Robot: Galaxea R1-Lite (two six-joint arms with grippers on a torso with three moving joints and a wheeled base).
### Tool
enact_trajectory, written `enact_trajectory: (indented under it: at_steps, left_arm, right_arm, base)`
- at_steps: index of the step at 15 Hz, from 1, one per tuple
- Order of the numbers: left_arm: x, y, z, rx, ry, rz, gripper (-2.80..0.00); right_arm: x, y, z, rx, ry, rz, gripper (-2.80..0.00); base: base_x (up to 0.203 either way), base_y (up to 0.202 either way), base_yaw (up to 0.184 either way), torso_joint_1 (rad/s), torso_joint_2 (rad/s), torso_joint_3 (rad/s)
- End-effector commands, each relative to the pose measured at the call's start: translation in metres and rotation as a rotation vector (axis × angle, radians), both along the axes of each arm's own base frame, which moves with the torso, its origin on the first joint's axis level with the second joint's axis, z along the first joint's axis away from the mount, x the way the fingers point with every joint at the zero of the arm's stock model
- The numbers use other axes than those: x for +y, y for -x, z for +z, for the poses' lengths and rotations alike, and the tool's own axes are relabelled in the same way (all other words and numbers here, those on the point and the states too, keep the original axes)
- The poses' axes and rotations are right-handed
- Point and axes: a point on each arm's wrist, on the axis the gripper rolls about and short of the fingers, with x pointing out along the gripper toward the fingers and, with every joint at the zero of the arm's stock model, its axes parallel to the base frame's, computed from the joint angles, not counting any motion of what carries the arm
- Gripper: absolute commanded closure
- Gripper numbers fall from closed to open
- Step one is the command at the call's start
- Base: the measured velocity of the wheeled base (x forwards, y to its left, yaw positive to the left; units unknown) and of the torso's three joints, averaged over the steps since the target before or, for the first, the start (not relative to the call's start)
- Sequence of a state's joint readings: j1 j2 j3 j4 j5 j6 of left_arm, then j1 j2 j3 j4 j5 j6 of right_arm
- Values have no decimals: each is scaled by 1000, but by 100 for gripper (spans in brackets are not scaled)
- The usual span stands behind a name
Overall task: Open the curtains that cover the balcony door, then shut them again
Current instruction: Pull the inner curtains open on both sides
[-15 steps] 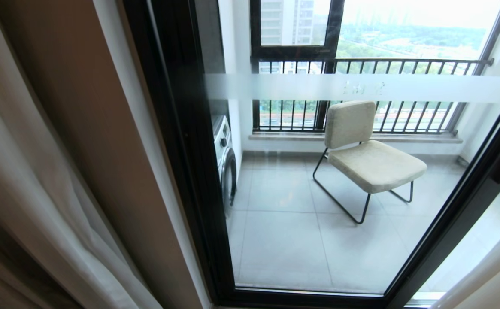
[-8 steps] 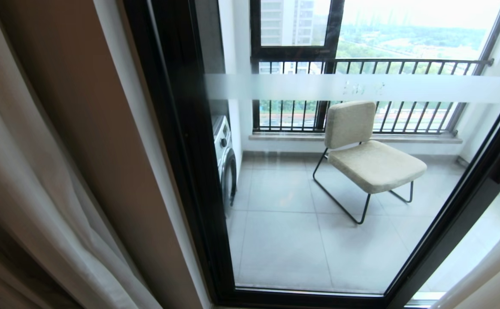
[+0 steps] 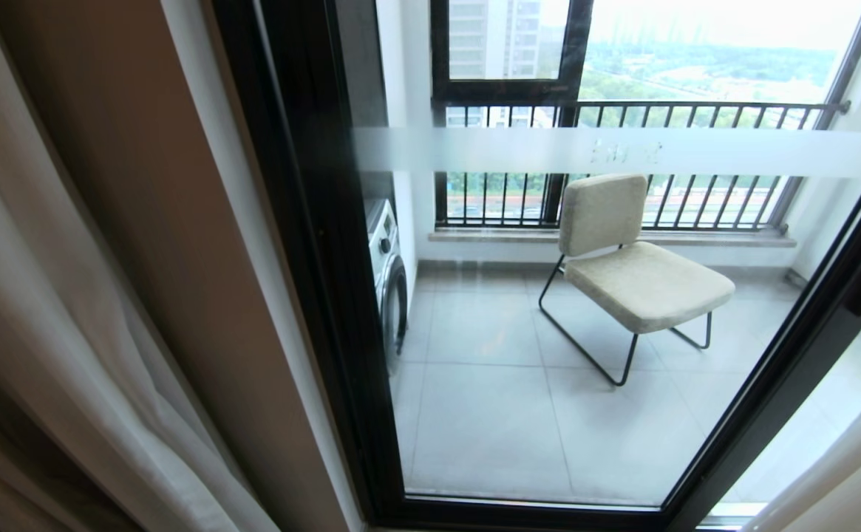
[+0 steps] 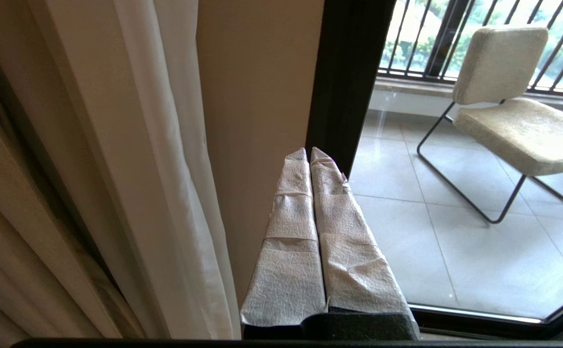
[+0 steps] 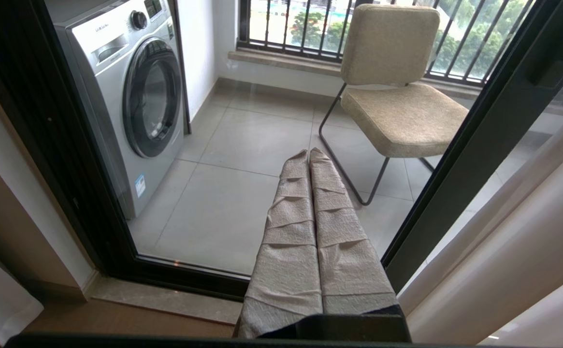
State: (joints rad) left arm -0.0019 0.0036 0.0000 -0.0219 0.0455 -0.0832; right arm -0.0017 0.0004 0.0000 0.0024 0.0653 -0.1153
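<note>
Small characters sit on the frosted band [image 3: 622, 151] of the balcony door [image 3: 312, 244], too faint to read; brand lettering on the washing machine [image 5: 126, 96], beyond the right gripper [image 5: 309, 153], stays illegible.

We are in a high-rise flat: beyond the balcony door [image 3: 548, 332] lie a tiled balcony with a front-loading washing machine [image 5: 126, 96], an upholstered lounge chair [image 3: 626, 251] and a barred railing [image 3: 659, 162] overlooking towers; drawn-back curtains [image 4: 117, 169] flank the glass.
</note>
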Motion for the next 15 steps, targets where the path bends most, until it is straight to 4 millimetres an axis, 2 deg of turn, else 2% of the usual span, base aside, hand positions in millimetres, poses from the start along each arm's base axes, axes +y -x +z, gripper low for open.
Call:
enact_trajectory:
  at_steps: [1, 15]
  left_arm:
    - [0, 0, 0, -3, 0, 1, 0]
    - [0, 0, 0, -3, -2, 1, 0]
  right_arm:
    - [0, 0, 0, 0, 1, 1, 0]
    - [0, 0, 0, 0, 1, 1, 0]
  base:
    - [0, 0, 0, 0, 0, 0]
    - [0, 0, 0, 0, 0, 0]
